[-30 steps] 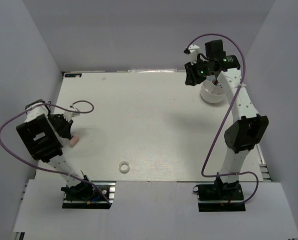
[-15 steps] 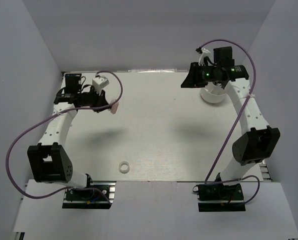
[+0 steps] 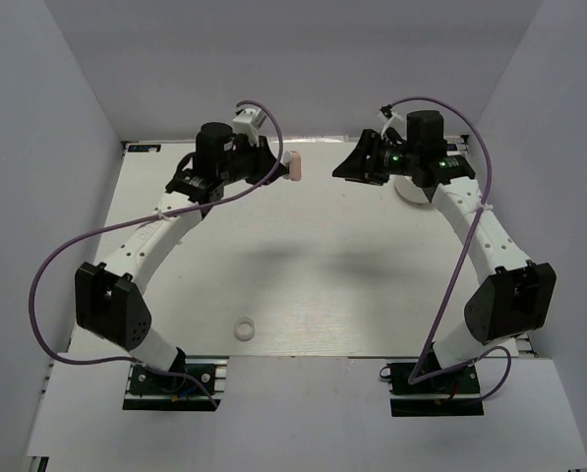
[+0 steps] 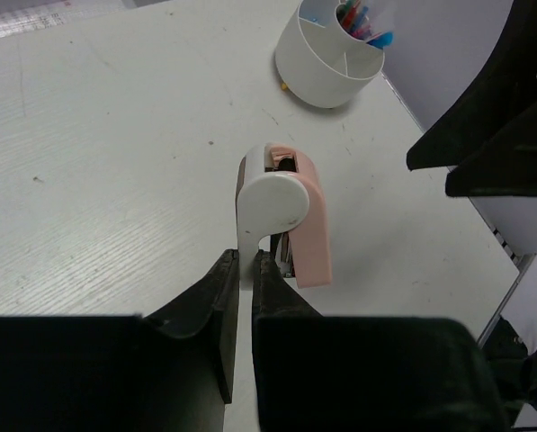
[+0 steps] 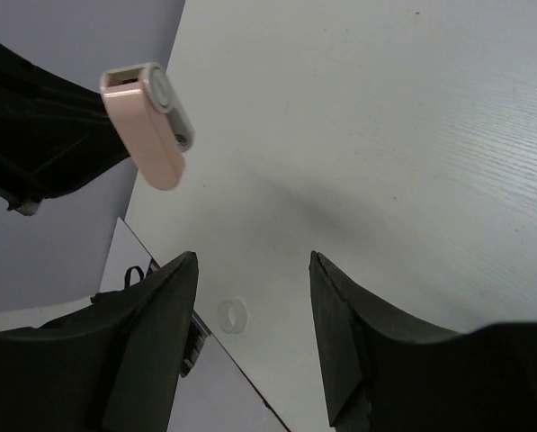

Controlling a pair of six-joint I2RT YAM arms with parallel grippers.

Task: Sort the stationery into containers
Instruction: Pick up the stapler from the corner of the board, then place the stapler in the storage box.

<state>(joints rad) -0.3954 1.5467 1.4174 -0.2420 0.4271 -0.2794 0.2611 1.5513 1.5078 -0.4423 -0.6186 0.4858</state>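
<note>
Above the table (image 3: 273, 265), the left tool (image 4: 247, 263) grips a small pink stapler (image 4: 290, 216); the right tool (image 5: 253, 270) faces it, jaws spread, near the white container (image 4: 326, 72).

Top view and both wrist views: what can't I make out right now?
- Container: the left wrist view's top edge cuts its rim, and only coloured tips show inside. In the top view the right arm covers most of it.
- Pink-and-white stapler: it is tiny in the top view, and its lower end is partly hidden between the left gripper's fingers.
- Tape ring: too small for detail in the top and right wrist views.
</note>
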